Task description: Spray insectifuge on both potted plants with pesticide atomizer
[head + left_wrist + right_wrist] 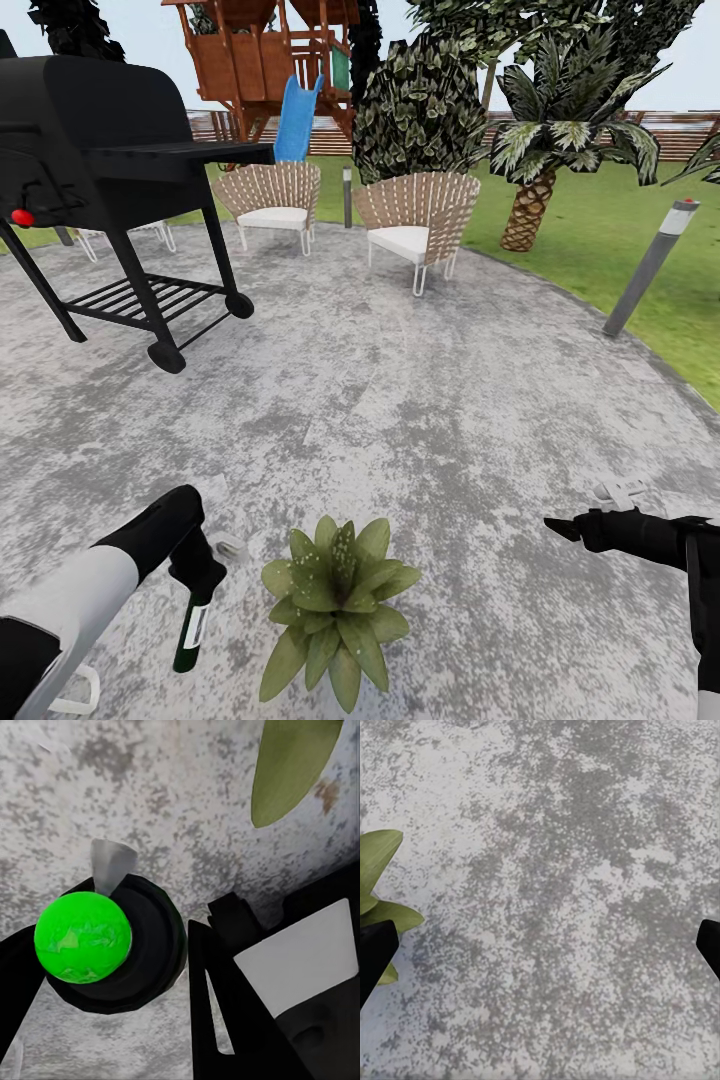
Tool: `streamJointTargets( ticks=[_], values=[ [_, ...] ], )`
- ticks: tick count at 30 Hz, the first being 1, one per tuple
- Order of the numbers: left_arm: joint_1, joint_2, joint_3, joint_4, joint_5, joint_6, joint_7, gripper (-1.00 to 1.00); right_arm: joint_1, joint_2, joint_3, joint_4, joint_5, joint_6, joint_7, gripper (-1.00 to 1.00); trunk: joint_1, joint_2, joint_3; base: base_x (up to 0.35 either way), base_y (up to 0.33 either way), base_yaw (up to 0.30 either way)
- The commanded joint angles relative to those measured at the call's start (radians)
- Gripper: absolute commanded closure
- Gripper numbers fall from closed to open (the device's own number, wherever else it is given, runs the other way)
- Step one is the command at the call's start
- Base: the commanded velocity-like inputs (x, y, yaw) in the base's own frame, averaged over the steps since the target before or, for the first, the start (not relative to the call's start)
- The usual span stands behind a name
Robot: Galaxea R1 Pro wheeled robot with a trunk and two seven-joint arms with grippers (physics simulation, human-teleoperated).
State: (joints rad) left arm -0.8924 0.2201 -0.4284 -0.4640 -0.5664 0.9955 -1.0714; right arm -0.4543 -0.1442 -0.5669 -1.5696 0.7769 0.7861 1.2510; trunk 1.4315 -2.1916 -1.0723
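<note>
Now on the grey round paving of the garden, your left gripper is clamped around the pesticide atomizer, which hangs below the fingers with its dark green body and white label pointing at the ground, just beside a potted plant. Seen from the left wrist, the bottle's round black end with a bright green disc sits between the dark fingers, and one leaf tip of the rosette reaches in above the paving. Your right gripper hovers apart on the other side of the plant, spread wide and carrying nothing; in its wrist view the two fingertips stand at opposite edges over bare paving, with a few leaves beside one of them.

Behind, a black barbecue grill, two wicker chairs, a palm and a grey bollard light ring the paved circle.

Pick-up looks done; spraying the first plant appears to be the step in hand. Next, you would likely need to turn the nozzle toward the rosette and sweep across all its leaves, keeping the bottle off the foliage. The upper end carries the nozzle.
</note>
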Motion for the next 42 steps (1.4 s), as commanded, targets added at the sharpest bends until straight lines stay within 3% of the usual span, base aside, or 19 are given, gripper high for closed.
streamJointTargets(
  ticks=[1, 25, 33, 38, 42],
  values=[
    [0.0, 0.0, -0.003, -0.002, -0.009, 0.005, -0.01, 1.0, -0.001, 0.0, -0.001, -0.001, 0.009, 0.007, 0.01, -1.0, 0.0, 0.0, -0.001, 0.0, 0.0, 0.0],
    [0.024, 0.01, -0.003, 0.004, -0.01, 0.004, -0.01, 1.0, -0.001, -0.015, 0.0, 0.004, 0.008, 0.007, 0.01, -1.0, 0.0, 0.0, -0.001, 0.0, 0.0, 0.0],
    [0.024, 0.0, -0.003, -0.005, -0.008, 0.005, -0.01, 1.0, -0.001, -0.014, 0.002, 0.006, 0.008, 0.007, 0.01, -1.0, 0.0, 0.0, -0.001, 0.0, 0.0, 0.0],
    [0.023, -0.038, -0.003, -0.011, -0.008, 0.006, -0.01, 1.0, -0.001, -0.015, 0.001, 0.006, 0.009, 0.007, 0.009, -1.0, 0.0, 0.0, -0.001, -0.124, 0.0, 0.001],
    [0.022, -0.045, -0.003, -0.011, -0.008, 0.006, -0.01, 1.0, -0.001, -0.015, 0.001, 0.006, 0.008, 0.007, 0.008, -1.0, 0.0, 0.0, -0.003, -0.266, 0.0, 0.07]
  ],
)
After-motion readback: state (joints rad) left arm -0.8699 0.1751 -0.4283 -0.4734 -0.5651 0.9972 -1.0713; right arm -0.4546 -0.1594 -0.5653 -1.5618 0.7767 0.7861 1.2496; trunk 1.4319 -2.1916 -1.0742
